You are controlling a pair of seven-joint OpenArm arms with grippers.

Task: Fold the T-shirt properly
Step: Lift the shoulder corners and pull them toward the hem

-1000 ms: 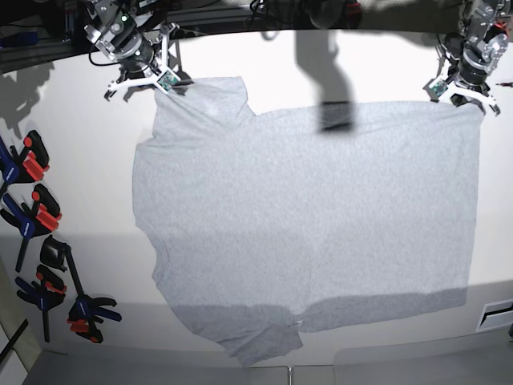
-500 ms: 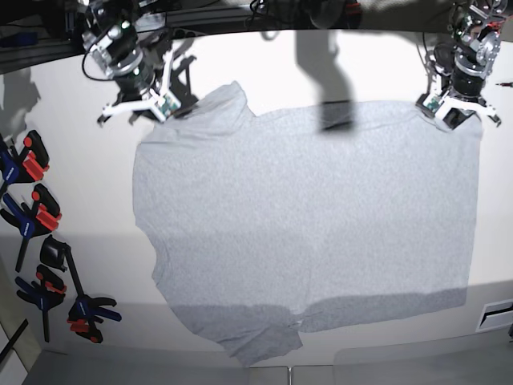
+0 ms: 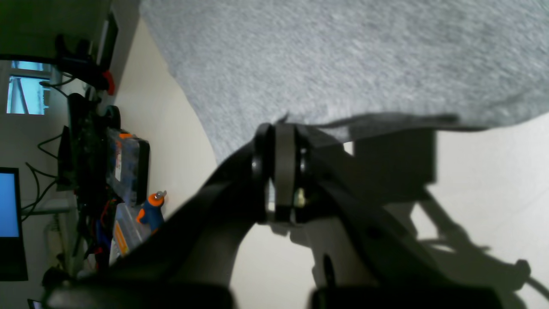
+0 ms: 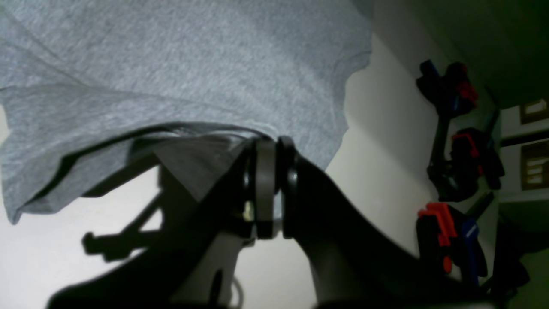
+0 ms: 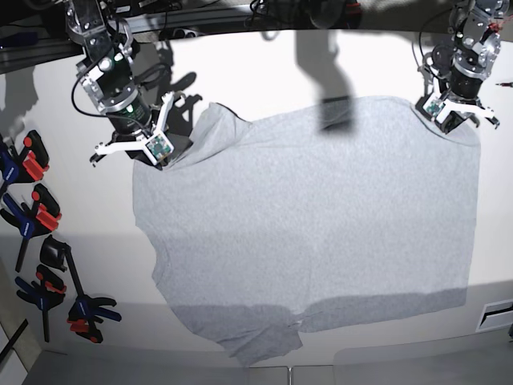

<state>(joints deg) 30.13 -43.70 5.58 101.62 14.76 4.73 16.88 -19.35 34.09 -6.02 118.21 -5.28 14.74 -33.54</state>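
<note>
On the white table (image 5: pixel 72 241), spread flat with plain side up: the T-shirt (image 5: pixel 313 224), light grey, one sleeve at the near edge. At the far-left sleeve corner, the right gripper (image 5: pixel 156 150), tilted down over the cloth, jaws pressed together on a raised fold of the T-shirt (image 4: pixel 180 77). At the far-right hem corner, the left gripper (image 5: pixel 446 112), also leaning down, jaws closed on the fabric edge (image 3: pixel 343 64). No lettering readable on the cloth. Fingertips dark and blurred in both wrist views. Along the left table border, black clamps (image 5: pixel 40 257) with red and blue grips.
</note>
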